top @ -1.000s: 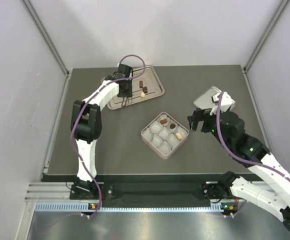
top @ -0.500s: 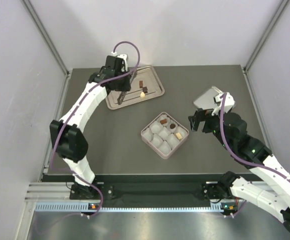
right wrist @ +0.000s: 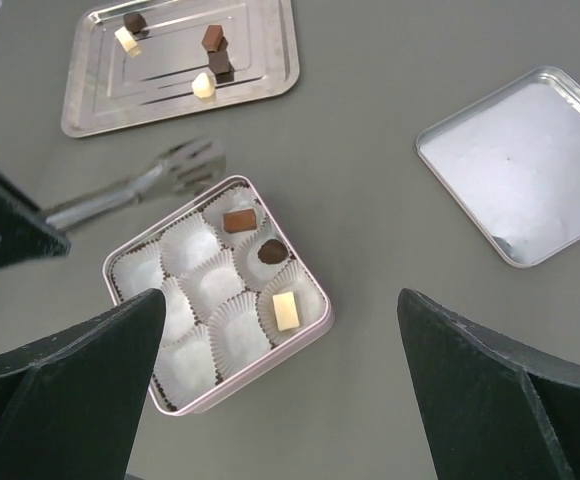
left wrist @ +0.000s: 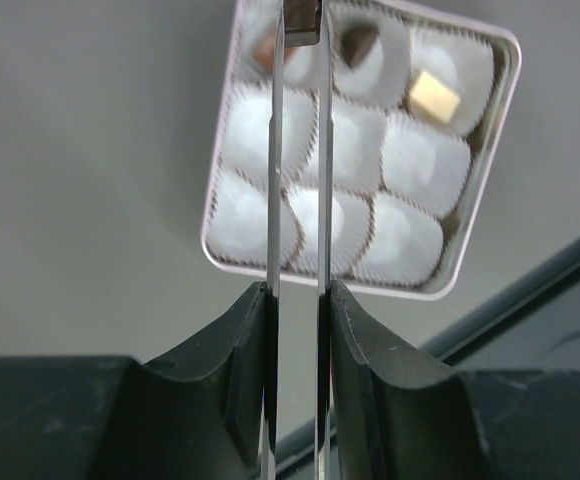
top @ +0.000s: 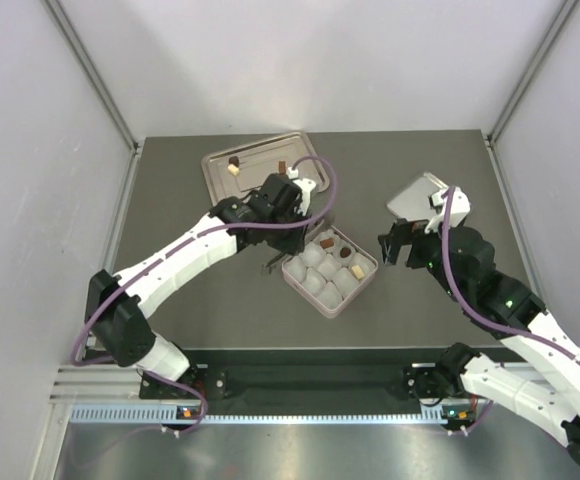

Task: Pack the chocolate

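The pink box [top: 362, 287] of white paper cups holds three chocolate pieces in one row: a brown one [right wrist: 240, 220], a dark one [right wrist: 272, 251] and a cream one [right wrist: 285, 310]. Several more chocolate pieces [right wrist: 213, 40] lie on the silver tray [top: 255, 150]. My left gripper [left wrist: 298, 300] is shut on metal tongs [left wrist: 273, 170], whose tips [right wrist: 192, 160] hover by the box's tray-side edge. Whether the tips hold a piece I cannot tell. My right gripper [right wrist: 280, 295] hangs wide open above the box's right corner.
A square silver lid [right wrist: 520, 160] lies flat on the table to the right of the box. The left arm [top: 185, 255] stretches across the table between the tray and the box. Grey walls enclose the table on three sides.
The left arm has swung from over the tray across to the box, carrying the tongs with it. The right arm has stayed where it was.
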`<action>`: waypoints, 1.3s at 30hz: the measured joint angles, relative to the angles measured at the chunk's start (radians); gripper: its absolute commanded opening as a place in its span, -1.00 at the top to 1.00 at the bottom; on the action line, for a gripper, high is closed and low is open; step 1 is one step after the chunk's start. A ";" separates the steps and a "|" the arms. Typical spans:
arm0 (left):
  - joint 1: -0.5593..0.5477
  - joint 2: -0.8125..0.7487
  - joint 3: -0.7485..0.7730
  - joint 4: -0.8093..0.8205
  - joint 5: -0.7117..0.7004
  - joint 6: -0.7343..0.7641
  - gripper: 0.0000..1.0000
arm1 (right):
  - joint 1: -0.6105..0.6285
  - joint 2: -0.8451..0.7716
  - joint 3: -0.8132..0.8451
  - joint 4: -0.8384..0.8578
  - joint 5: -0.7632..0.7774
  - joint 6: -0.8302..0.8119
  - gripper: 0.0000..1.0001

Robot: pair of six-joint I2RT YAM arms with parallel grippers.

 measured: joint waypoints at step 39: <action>-0.064 -0.056 -0.117 -0.072 -0.094 -0.057 0.10 | 0.000 0.001 0.014 -0.016 0.012 -0.003 -0.99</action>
